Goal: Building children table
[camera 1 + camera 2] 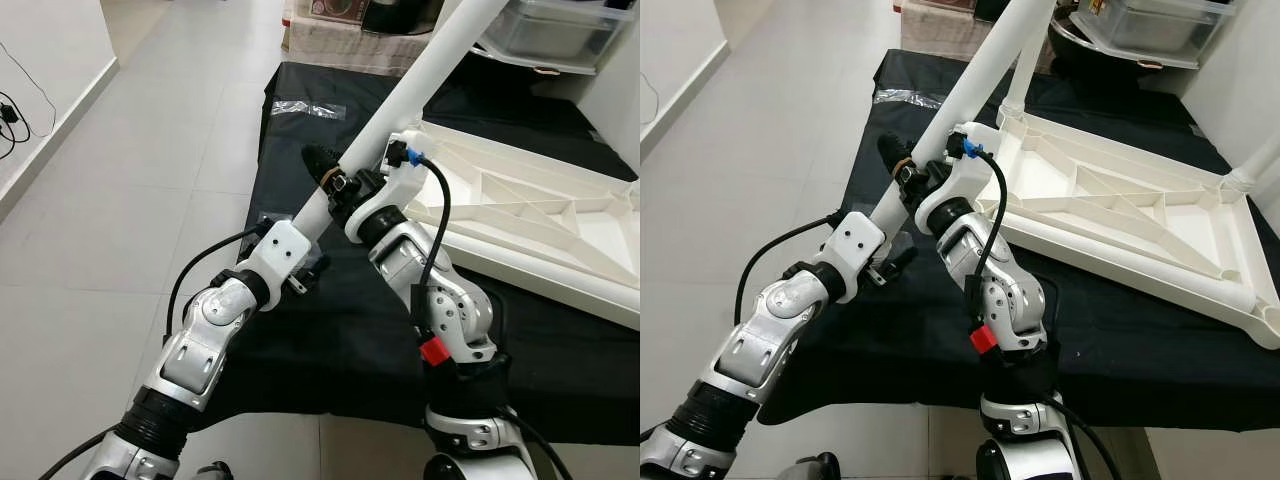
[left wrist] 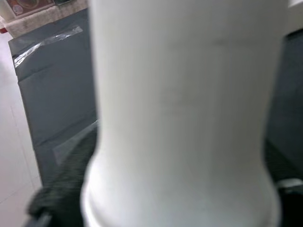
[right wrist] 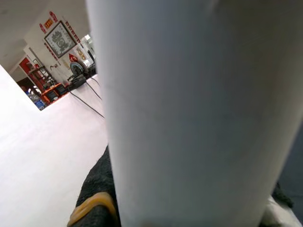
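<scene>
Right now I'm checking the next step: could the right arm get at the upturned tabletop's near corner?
Probably not freely. The right gripper is clamped with the left gripper on the white table leg; the tabletop lies close beside it.

My white table leg (image 1: 420, 75) runs out past the top edge, its far end unseen. It hides most of my right claw (image 1: 328, 172) and all but a dark blur of my left claw (image 2: 61, 198). The upturned tabletop (image 1: 1120, 215) is cut off at the right edge.
</scene>
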Tool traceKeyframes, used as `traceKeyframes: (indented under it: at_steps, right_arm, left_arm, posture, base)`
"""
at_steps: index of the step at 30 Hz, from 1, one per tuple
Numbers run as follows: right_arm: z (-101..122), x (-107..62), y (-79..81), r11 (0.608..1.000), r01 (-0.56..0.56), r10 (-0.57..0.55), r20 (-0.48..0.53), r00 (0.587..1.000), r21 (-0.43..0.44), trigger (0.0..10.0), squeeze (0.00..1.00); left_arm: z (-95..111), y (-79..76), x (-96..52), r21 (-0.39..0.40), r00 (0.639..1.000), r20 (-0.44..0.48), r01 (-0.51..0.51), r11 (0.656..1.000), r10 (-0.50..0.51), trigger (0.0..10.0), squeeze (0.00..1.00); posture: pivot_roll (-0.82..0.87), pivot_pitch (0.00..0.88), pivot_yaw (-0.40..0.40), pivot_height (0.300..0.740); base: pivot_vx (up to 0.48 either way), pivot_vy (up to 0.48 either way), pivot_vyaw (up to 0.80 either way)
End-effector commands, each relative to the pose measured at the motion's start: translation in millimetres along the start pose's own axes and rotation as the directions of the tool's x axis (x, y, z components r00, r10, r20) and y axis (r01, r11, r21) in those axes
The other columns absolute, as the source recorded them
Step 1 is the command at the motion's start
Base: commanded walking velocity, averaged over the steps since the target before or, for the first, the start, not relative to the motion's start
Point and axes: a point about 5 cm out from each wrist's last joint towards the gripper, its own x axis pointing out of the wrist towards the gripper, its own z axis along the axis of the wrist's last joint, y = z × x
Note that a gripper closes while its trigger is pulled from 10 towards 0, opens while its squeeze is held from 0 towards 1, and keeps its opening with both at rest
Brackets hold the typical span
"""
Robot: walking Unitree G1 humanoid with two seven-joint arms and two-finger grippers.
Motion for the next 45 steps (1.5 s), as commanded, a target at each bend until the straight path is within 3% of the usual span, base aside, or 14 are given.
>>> traceKeyframes:
  at_steps: [1, 10, 11, 12, 13, 14, 18, 19, 20, 21, 29, 37, 40, 45]
  right_arm:
    - [4, -0.7, 10.5, 0.998, -0.055, 0.055, 0.019, 0.998, 0.019, 10.0, 0.00]
    - [1, -0.5, 10.7, 0.997, -0.078, 0.078, 0.002, 0.997, 0.029, 10.0, 0.00]
    - [1, -0.3, 9.4, 0.995, -0.092, 0.092, 0.002, 0.996, 0.041, 10.0, 0.00]
    - [2, -0.1, 6.9, 0.995, -0.096, 0.096, 0.004, 0.995, 0.035, 10.0, 0.78]
    - [2, -0.1, 6.9, 0.995, -0.096, 0.096, 0.004, 0.995, 0.035, 10.0, 0.78]
    - [1, -0.1, 5.4, 0.993, -0.112, 0.112, 0.001, 0.994, 0.040, 10.0, 1.00]
    - [1, -0.4, 2.0, 0.986, -0.163, 0.163, -0.004, 0.987, 0.042, 10.0, 1.00]
    - [1, -0.4, -0.3, 0.981, -0.191, 0.191, -0.004, 0.982, 0.044, 10.0, 0.76]
    - [1, -0.4, -0.3, 0.981, -0.191, 0.191, -0.004, 0.982, 0.044, 10.0, 0.76]
    - [2, -0.6, -2.5, 0.977, -0.209, 0.210, -0.006, 0.978, 0.044, 10.0, 0.00]
    - [-9, -13.6, -4.3, 0.880, -0.465, 0.473, -0.095, 0.876, 0.095, 10.0, 0.00]
    - [-11, -12.3, -8.9, 0.858, -0.502, 0.512, -0.106, 0.853, 0.104, 10.0, 0.00]
    - [-4, -14.1, -6.5, 0.803, -0.579, 0.593, -0.092, 0.800, 0.142, 10.0, 0.00]
    - [-3, -19.2, -4.8, 0.752, -0.644, 0.658, -0.122, 0.743, 0.141, 10.0, 0.00]
  left_arm:
    - [-11, -11.2, -0.6, 0.006, 0.998, -0.039, 0.049, 0.999, -0.049, 0.0, 0.00]
    - [-14, -1.7, -2.1, 0.072, 0.997, -0.055, 0.064, 0.995, -0.060, 0.0, 0.00]
    - [-13, 0.2, -3.3, 0.058, 0.996, -0.058, 0.065, 0.996, -0.062, 10.0, 0.00]
    - [-12, 0.9, -4.9, 0.044, 0.996, -0.050, 0.080, 0.996, -0.078, 10.0, 0.00]
    - [-12, 0.9, -4.9, 0.044, 0.996, -0.050, 0.080, 0.996, -0.078, 10.0, 0.00]
    - [-11, 1.6, -6.6, 0.038, 0.995, -0.045, 0.095, 0.995, -0.093, 10.0, 0.00]
    - [-10, 7.3, -14.0, 0.027, 0.991, -0.042, 0.125, 0.992, -0.124, 10.0, 0.00]
    - [-9, 11.1, -18.9, 0.020, 0.988, -0.039, 0.148, 0.989, -0.147, 10.0, 0.00]
    - [-9, 11.1, -18.9, 0.020, 0.988, -0.039, 0.148, 0.989, -0.147, 10.0, 0.00]
    - [-9, 14.8, -22.8, 0.022, 0.986, -0.040, 0.162, 0.987, -0.161, 10.0, 0.00]
    - [6, 16.0, -46.2, -0.135, 0.916, 0.033, 0.399, 0.907, -0.399, 10.0, 0.00]
    - [5, 10.8, -58.6, -0.214, 0.869, 0.041, 0.489, 0.845, -0.493, 10.0, 0.00]
    - [1, 6.8, -71.1, -0.298, 0.819, 0.044, 0.557, 0.775, -0.572, 10.0, 0.00]
    - [-3, 8.0, -77.7, -0.329, 0.796, 0.029, 0.579, 0.746, -0.605, 10.0, 0.00]
  posture:
    - [0.07, 0.133, -0.106, 0.740]
    - [0.07, 0.125, -0.105, 0.740]
    - [0.07, 0.122, -0.098, 0.740]
    - [0.07, 0.122, -0.098, 0.740]
    - [0.07, 0.122, -0.098, 0.740]
    - [0.08, 0.117, -0.099, 0.740]
    - [0.08, 0.113, -0.092, 0.740]
    - [0.09, 0.110, -0.089, 0.740]
    - [0.09, 0.110, -0.089, 0.740]
    - [0.09, 0.105, -0.087, 0.740]
    - [0.10, 0.098, -0.075, 0.740]
    - [0.11, 0.100, -0.073, 0.740]
    - [0.11, 0.104, -0.073, 0.740]
    - [0.11, 0.109, -0.073, 0.740]
  base:
    - [0.000, 0.000, 0.00]
    - [0.000, 0.000, 0.00]
    - [0.000, 0.000, 0.00]
    - [0.000, 0.000, 0.00]
    - [0.000, 0.000, 0.00]
    - [0.000, 0.000, 0.00]
    - [0.000, 0.000, 0.00]
    - [0.000, 0.000, 0.00]
    - [0.000, 0.000, 0.00]
    - [0.000, 0.000, 0.00]
    - [0.000, 0.000, 0.00]
    - [0.000, 0.000, 0.00]
    - [0.000, 0.000, 0.00]
    - [0.000, 0.000, 0.00]
